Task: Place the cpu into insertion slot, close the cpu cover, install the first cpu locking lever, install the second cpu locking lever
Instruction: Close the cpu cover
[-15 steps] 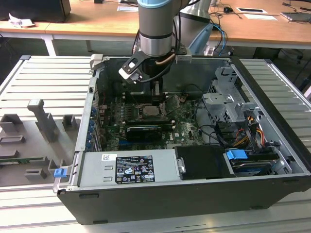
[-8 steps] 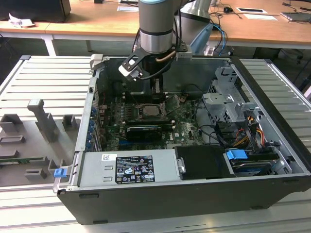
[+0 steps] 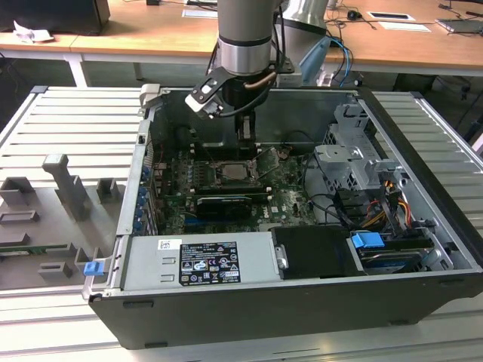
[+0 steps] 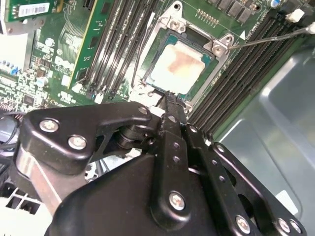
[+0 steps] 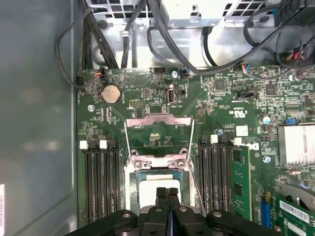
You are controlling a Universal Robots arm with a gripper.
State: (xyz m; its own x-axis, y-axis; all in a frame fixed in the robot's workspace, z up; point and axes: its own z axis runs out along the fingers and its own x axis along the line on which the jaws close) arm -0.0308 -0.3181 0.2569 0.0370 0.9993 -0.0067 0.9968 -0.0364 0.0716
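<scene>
The cpu point(image 4: 179, 66) lies flat in the insertion slot point(image 5: 131, 187), the hand point(image 4: 170, 97) pinched shut and empty just at its edge, and the open cpu cover point(image 5: 157, 119), a thin, stiff, light hinged frame, looks best pushed by its free rim

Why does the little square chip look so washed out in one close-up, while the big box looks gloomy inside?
In the second wrist view the cpu has a metal top that glares pale next to the black gripper; in the exterior view the walls of the computer case shade the motherboard inside.
</scene>
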